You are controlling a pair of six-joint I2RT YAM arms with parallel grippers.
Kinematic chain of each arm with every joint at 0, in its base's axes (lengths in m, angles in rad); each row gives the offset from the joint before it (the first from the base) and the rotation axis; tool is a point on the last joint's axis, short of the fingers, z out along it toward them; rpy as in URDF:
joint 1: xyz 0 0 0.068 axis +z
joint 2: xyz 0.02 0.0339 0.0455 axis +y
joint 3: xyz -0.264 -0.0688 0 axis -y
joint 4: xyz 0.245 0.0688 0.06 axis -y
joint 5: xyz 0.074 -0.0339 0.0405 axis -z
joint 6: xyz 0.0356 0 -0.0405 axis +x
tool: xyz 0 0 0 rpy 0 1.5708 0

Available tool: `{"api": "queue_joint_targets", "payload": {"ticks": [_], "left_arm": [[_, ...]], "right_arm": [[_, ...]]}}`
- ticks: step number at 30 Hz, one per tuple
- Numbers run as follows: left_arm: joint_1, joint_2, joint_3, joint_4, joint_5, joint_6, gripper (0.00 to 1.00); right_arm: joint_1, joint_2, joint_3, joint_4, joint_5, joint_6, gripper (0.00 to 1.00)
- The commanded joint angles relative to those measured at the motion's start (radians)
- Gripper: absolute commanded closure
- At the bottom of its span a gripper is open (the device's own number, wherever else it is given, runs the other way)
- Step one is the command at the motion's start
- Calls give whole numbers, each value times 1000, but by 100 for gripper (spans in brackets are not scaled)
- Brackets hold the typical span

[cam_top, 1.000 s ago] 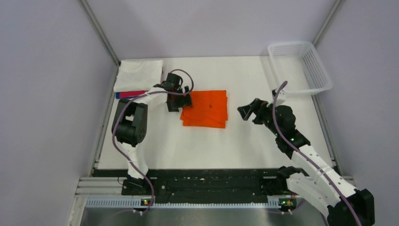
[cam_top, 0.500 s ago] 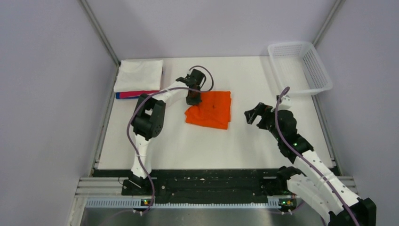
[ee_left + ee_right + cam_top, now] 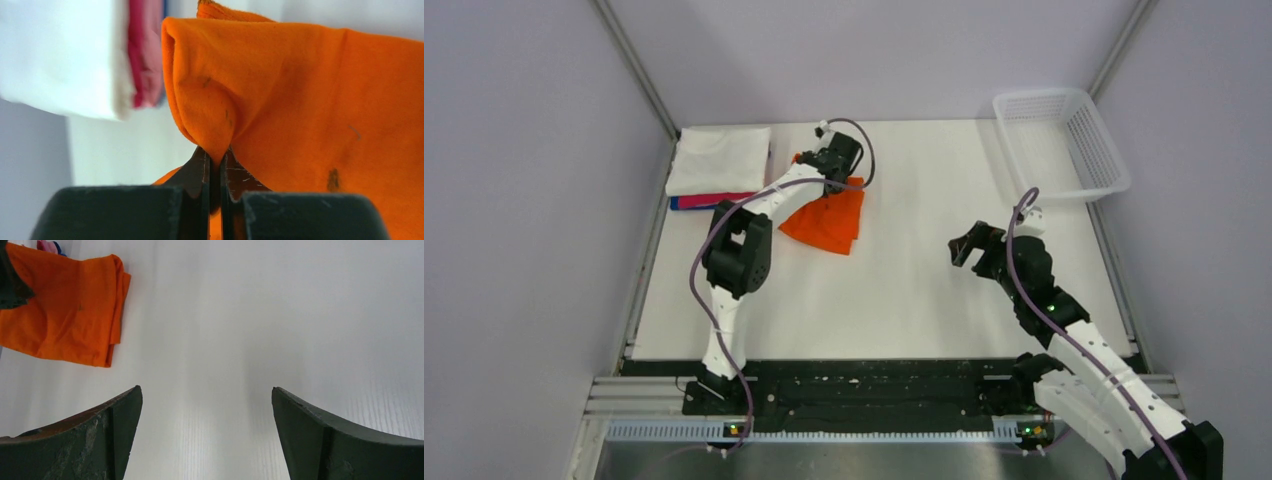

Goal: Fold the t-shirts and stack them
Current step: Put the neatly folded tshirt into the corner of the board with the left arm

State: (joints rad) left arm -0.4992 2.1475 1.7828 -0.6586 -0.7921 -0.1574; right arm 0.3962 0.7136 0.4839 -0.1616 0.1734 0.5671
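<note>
My left end effector (image 3: 832, 166) is clenched on a small pinch of the orange shirt (image 3: 827, 224), close to the middle of one edge of the folded cloth. The shirt hangs tilted from that pinch. Its lower part seems to rest on the surface (image 3: 904, 290), just right of the pile (image 3: 720, 158) in the far left corner. That pile has a white shirt (image 3: 55, 50) on top and a pink-red shirt (image 3: 706, 200) under it. My right end effector (image 3: 971, 243) is released, fingers spread wide over bare surface, well apart from the cloth.

I think the main risk is my hold. Only a thin bunch sits between my fingers (image 3: 200, 170), so the layers I do not grip could slide and the fold could fall open. The pinch could also slip out under the cloth's own weight. Held by the middle of one edge, the shirt would likely land crooked on the pile. If its trailing edge drags over the white shirt, it could push that one askew.

The surface is white, flat and matte. A white mesh basket (image 3: 1064, 140) stands at its far right corner. Pale lilac walls with metal corner posts close it in, and a black rail (image 3: 864, 385) runs along the near edge.
</note>
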Motion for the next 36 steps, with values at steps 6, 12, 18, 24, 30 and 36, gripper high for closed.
{"api": "queue_joint_targets", "payload": {"ticks": [6,12,18,24,30,36], "left_arm": [[80,-205,-30,380,-184,515,100],[127,-242,37,382,-135,570,100],[140,-263,114,352,-101,587,100],[147,-287,182,323,-72,565,100],[195,-256,223,280,-25,501,100],[270,-203,227,258,55,451,100]], "right_arm": [[-7,-15,2,1,59,-18,1],[-7,-10,5,-1,69,-18,1],[-6,12,9,-1,77,-17,1],[-7,16,16,-11,74,-16,1],[-7,14,15,-13,83,-15,1],[-6,26,21,-26,110,-18,1]]}}
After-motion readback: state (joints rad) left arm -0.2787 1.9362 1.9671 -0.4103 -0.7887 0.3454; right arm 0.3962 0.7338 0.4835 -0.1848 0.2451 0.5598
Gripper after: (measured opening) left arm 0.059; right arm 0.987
